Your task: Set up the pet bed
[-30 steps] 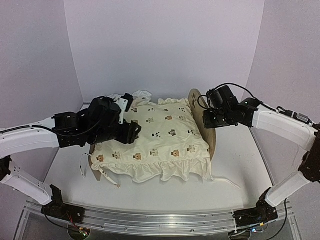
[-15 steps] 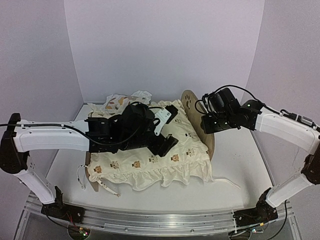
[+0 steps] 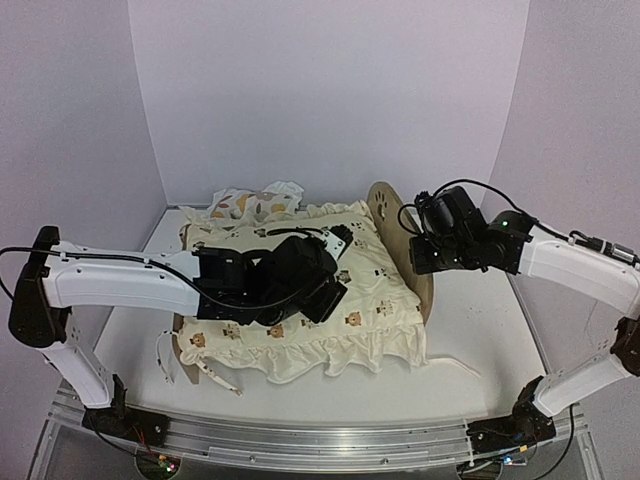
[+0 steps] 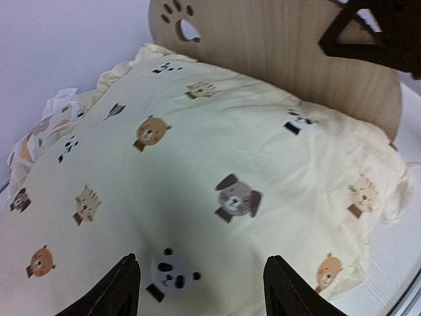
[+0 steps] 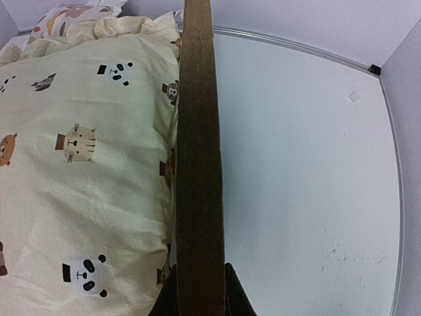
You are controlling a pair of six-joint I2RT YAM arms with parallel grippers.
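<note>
Since one second ago your left arm has gone from the left end of the bed out over the middle of the quilt [image 3: 375, 300], and the right arm has hardly moved. The left gripper [image 4: 204, 289] hangs over the quilt with its fingers apart and nothing between them; whether they touch the cloth, you cannot tell. The right gripper [image 5: 200, 299] is clamped on the top edge of the right end board [image 5: 197, 164].

The pet bed [image 3: 384, 205] stands in the middle of the table [image 3: 490, 320], its long side across your view, and the quilt covers nearly all of it. To the right of the held board the table is bare up to the side wall. In front of the bed a free strip runs to the near edge. Behind, the pillow [image 3: 250, 203] lies close to the back wall.

You can count two end boards, one quilt and one pillow. The left end board [image 3: 184, 366] shows only as a brown edge under the quilt.
</note>
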